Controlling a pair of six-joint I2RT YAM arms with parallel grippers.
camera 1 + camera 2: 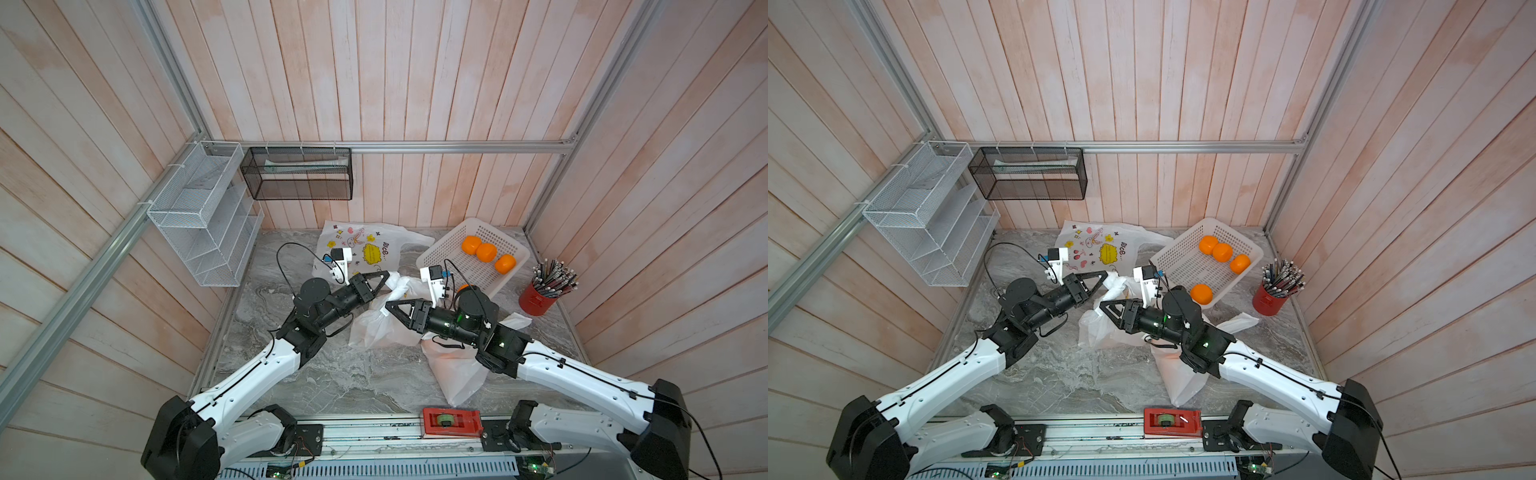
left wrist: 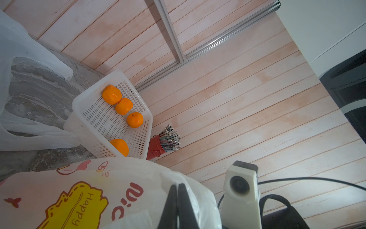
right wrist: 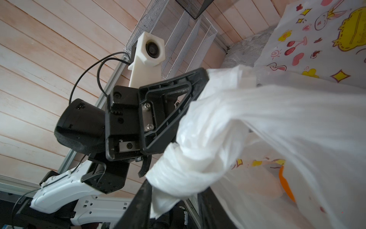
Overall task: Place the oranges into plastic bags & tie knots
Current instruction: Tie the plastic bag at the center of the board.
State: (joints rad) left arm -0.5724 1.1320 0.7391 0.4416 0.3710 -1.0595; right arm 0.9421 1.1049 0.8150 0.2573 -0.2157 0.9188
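The left gripper [image 1: 386,275] is pinched tight on a handle of the bag [image 1: 376,330] mid-table. The right gripper [image 3: 172,198] straddles the twisted handle, jaws apart, though I cannot tell if it is gripping. One orange [image 3: 286,184] shows through the plastic, and four oranges [image 1: 1222,252] wait in the basket [image 1: 1177,253].

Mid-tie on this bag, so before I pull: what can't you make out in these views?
- Plastic bag: orange count hidden by its film; the right wrist view shows only one orange sliver.
- Right gripper grip: fingers cut off by the right wrist view's bottom edge, tiny in both top views.
- Knot: whether it is closed is buried in folds, right wrist view.
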